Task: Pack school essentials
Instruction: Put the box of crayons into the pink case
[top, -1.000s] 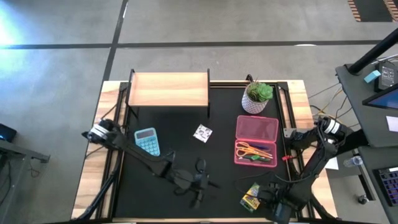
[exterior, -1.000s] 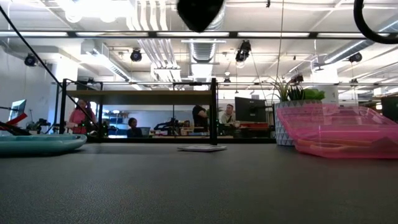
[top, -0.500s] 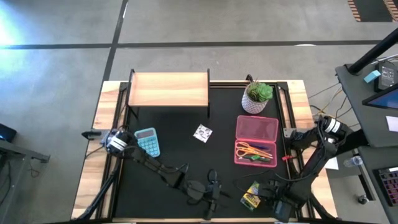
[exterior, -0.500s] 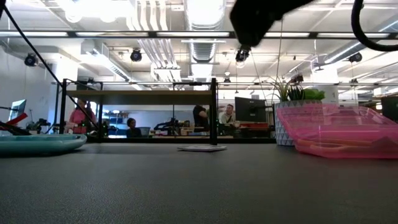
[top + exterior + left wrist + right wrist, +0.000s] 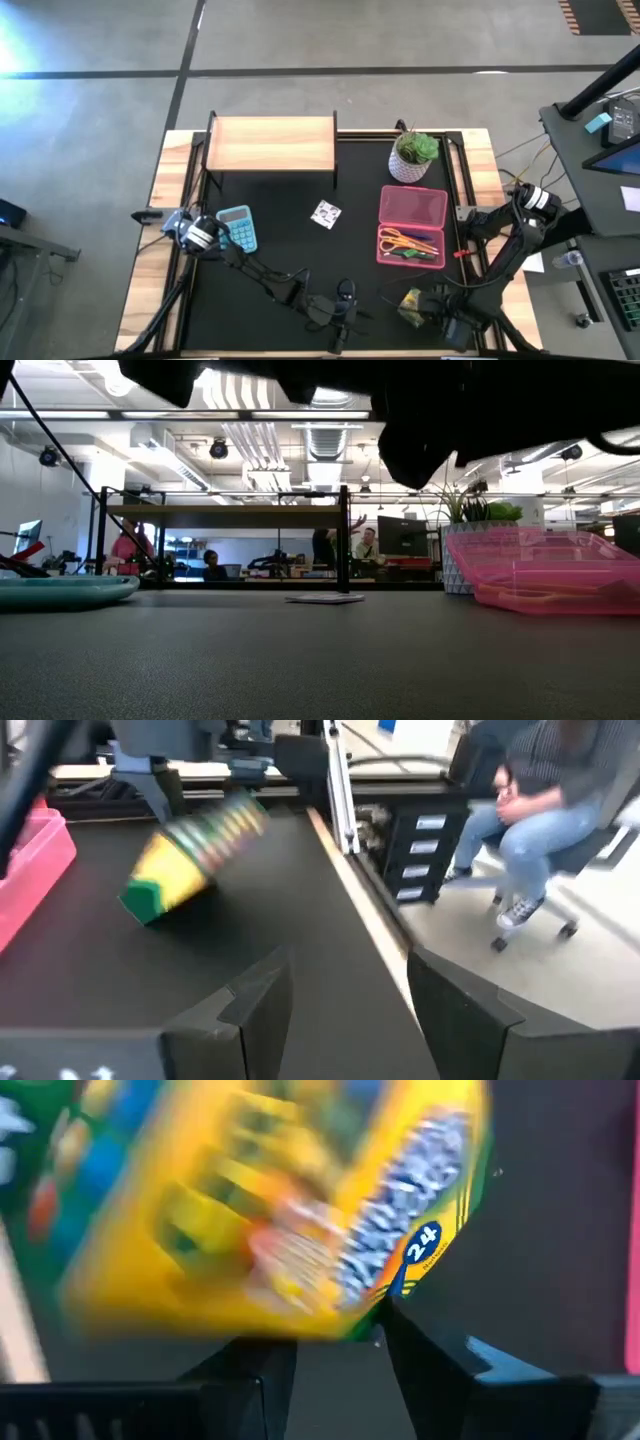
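The yellow-green crayon box (image 5: 409, 304) is near the table's near edge, right of middle, and fills the right wrist view (image 5: 280, 1220), blurred. My right gripper (image 5: 432, 306) (image 5: 340, 1350) is shut on it. My left gripper (image 5: 350, 300) (image 5: 345, 970) hangs open just left of the box, pointing at it and touching nothing. The pink case (image 5: 412, 225) lies open with yellow-handled scissors (image 5: 408, 241) and pens (image 5: 410, 255) inside. The white patterned card (image 5: 325, 213) lies flat on the mat at mid-table. My right gripper pinches the crayon box by a lower edge (image 5: 372, 1318) between its two fingers, coming from the table's right. The box is tilted, with its green end (image 5: 140, 900) lowest. Whether that end still touches the mat I cannot tell.
A teal calculator (image 5: 237, 227) lies at the left, a wooden shelf (image 5: 270, 143) stands along the far edge, and a potted plant (image 5: 413, 155) stands beyond the pink case. People sit in the room beyond the table.
My left arm has swung toward the table's near edge and to the right, closing on the crayon box. In the low view its dark bulk now fills the top. The crayon box has tipped up from lying flat in my right gripper's hold.
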